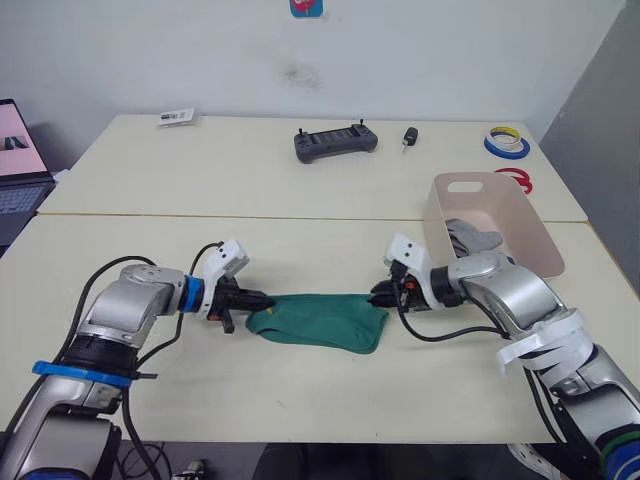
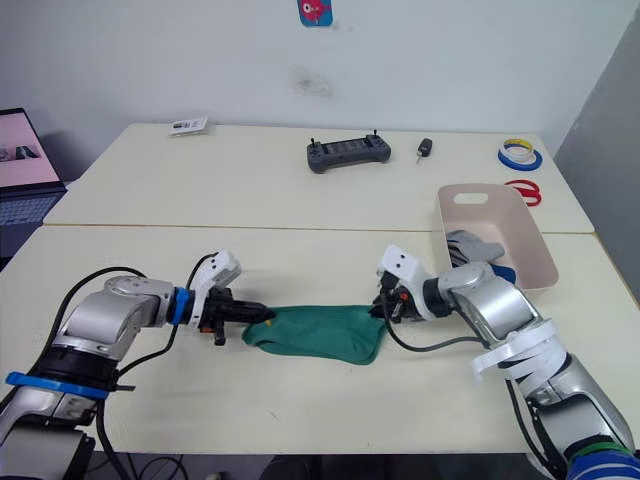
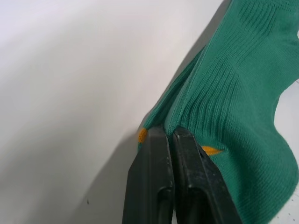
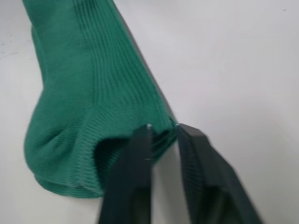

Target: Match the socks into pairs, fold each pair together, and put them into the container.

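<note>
A green sock pair (image 1: 320, 320) with small yellow marks (image 3: 211, 150) lies flat on the near table, stretched between my two grippers. My left gripper (image 1: 262, 299) is shut on its left end, the fingertips (image 3: 161, 137) pinching the fabric edge. My right gripper (image 1: 378, 295) is slightly open around the fabric edge (image 4: 159, 137) at the right end, with fabric between its fingers (image 4: 140, 140). The pinkish-beige container (image 1: 530, 215) stands just beyond the right arm. In it lie a grey sock (image 1: 470, 238) and a dark blue sock (image 2: 503, 270).
On the far table sit a dark handheld controller (image 1: 335, 142), a small black object (image 1: 409, 136), tape rolls (image 1: 506, 142), a red ring (image 1: 515, 180) and a card (image 1: 176, 117). A laptop (image 1: 20, 170) stands at the far left. A seam (image 1: 250, 216) joins the two tables.
</note>
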`<action>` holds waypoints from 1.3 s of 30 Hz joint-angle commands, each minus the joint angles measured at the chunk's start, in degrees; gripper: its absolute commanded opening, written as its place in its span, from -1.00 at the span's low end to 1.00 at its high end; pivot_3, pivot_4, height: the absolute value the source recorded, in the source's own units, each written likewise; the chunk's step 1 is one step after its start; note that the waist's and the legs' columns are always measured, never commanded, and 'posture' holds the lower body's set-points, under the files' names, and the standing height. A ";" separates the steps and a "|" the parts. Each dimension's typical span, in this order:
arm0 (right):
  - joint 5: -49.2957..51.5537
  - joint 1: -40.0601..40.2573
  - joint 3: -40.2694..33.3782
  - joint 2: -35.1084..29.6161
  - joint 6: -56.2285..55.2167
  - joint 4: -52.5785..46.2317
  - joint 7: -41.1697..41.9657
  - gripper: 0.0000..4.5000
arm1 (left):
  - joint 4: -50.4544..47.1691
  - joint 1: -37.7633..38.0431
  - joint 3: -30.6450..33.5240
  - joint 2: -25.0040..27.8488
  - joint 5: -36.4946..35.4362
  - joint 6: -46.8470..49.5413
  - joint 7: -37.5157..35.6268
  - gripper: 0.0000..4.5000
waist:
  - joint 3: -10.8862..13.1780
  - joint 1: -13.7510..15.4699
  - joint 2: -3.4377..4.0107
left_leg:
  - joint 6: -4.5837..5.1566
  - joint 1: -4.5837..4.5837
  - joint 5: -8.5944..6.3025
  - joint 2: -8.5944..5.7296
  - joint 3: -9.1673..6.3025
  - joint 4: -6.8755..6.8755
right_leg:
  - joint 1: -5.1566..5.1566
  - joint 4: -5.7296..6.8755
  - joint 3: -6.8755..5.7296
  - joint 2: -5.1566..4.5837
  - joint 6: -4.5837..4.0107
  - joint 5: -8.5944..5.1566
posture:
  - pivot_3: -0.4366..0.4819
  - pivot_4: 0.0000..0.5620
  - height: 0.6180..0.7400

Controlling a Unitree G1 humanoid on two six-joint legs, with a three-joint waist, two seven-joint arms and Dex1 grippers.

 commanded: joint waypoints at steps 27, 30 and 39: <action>3.49 17.60 -7.23 -0.13 0.43 -24.64 -11.67 0.92 | -32.37 25.37 20.21 8.95 -9.00 -11.46 -2.73 0.28 | 0.00 0.02 -0.01 | -0.01 0.03 0.00 0.03 -0.05 -0.06 | 0.07 -0.07 0.14 -0.07 0.00 0.00 | -0.05 -0.47 1.00; 3.10 17.46 -6.71 0.21 0.24 -24.20 -12.12 0.62 | -33.40 27.30 20.22 9.75 -7.56 -14.94 -3.49 0.28 | 0.00 0.04 -0.01 | -0.01 0.02 0.00 0.00 -0.02 -0.06 | 0.08 -0.10 0.15 -0.08 0.01 -0.01 | -0.05 -0.47 1.00; 1.70 17.57 -4.86 -0.67 -0.85 -24.00 -10.89 -0.78 | -33.77 26.98 20.85 10.51 -8.63 -14.39 -2.04 0.28 | 0.00 0.02 -0.01 | 0.00 0.03 0.00 0.02 -0.04 -0.06 | 0.08 -0.11 0.13 -0.06 0.01 -0.01 | -0.05 -0.47 1.00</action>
